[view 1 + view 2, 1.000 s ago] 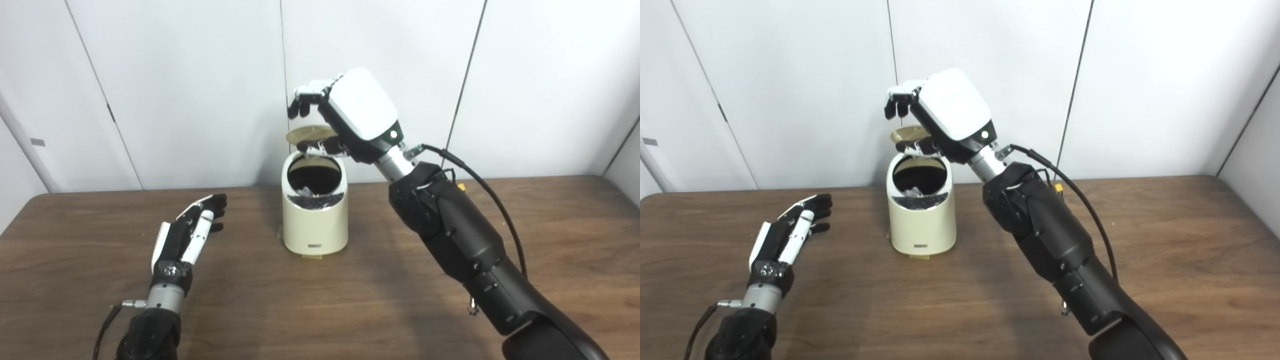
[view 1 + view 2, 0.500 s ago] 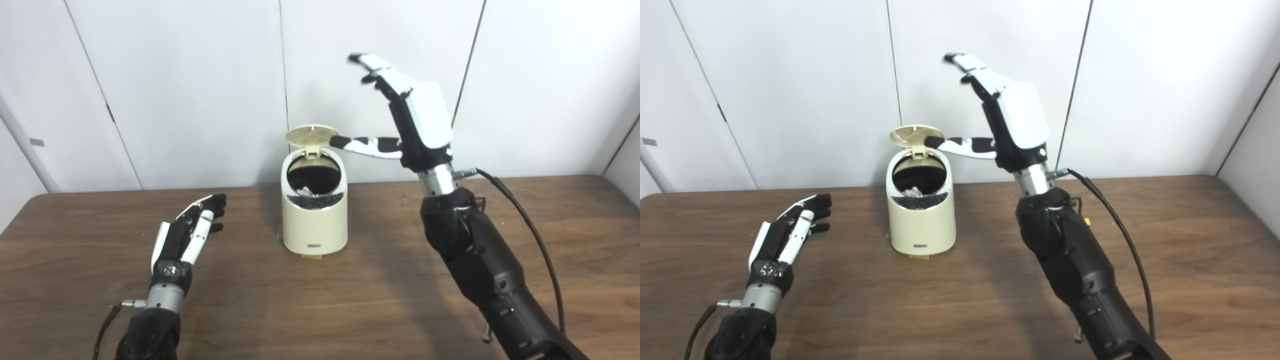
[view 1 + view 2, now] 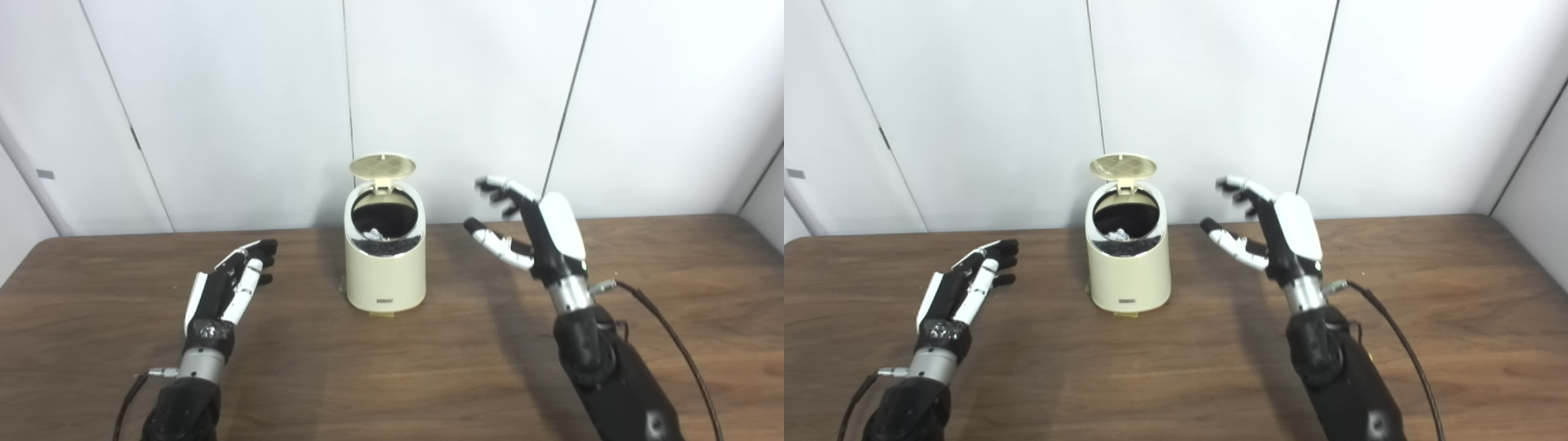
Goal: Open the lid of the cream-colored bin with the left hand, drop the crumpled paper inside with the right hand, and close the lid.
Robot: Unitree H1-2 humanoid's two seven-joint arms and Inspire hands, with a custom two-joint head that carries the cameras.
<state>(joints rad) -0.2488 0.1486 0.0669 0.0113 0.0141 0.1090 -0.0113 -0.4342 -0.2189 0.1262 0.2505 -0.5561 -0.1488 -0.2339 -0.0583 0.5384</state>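
Since the crumpled paper [image 3: 373, 234] already lies inside the cream-colored bin [image 3: 386, 278] at frame centre, the lid [image 3: 382, 165] is left tipped up. The right robot hand [image 3: 531, 233], right of centre, is spread wide and empty; the left robot hand [image 3: 229, 283], lower left above the tabletop [image 3: 429, 367], is likewise held open, grasping nothing.

Lab/test room: bare white wall panels [image 3: 245, 110], plain wood table [image 3: 429, 367].

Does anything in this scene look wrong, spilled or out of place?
Nothing is spilled or damaged. The cream-colored bin stands upright with its lid up, and the crumpled paper lies inside. Both the left hand and the right hand are open and apart from the bin.
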